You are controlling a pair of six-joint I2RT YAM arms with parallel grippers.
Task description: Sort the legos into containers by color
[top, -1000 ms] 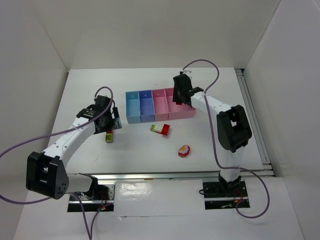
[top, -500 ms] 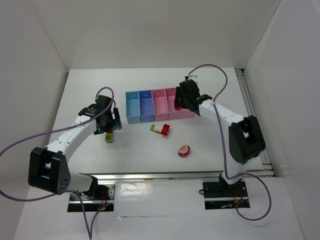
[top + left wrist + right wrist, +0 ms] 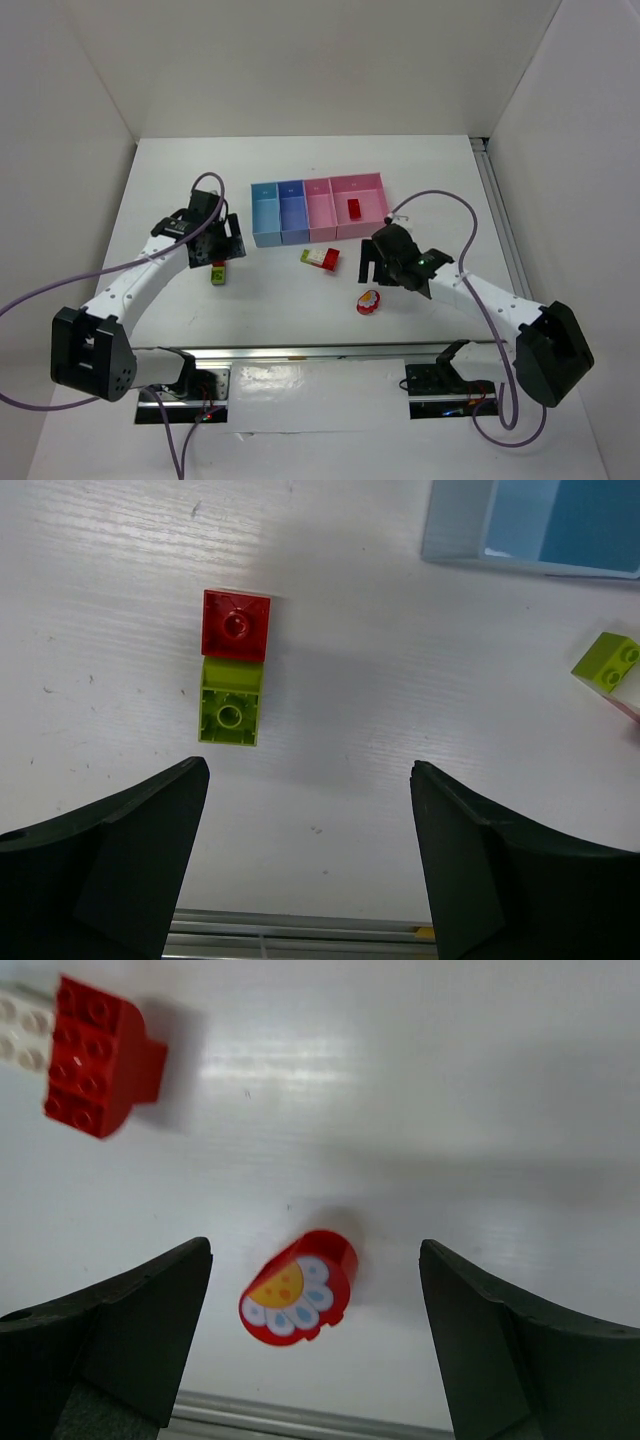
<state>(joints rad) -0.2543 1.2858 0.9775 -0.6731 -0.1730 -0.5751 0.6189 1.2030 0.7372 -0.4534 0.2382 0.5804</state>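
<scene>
The containers stand in a row: light blue, darker blue, pink and a wider pink bin. A red brick lies in the wider pink one. On the table lie a red and yellow-green pair, a red, white and green cluster, and a round red flower piece. My left gripper hangs open just behind the pair; its wrist view shows the red brick and green brick ahead, left of centre. My right gripper is open over the flower piece, which sits between its fingers untouched.
In the left wrist view, a corner of the light blue bin is at the upper right and a green brick at the right edge. The right wrist view shows the red and white cluster at the upper left. A metal rail runs along the near table edge.
My right arm swung from over the wider pink bin down to the flower piece, and its jaws opened. A red brick now lies in that bin. The left arm barely moved.
</scene>
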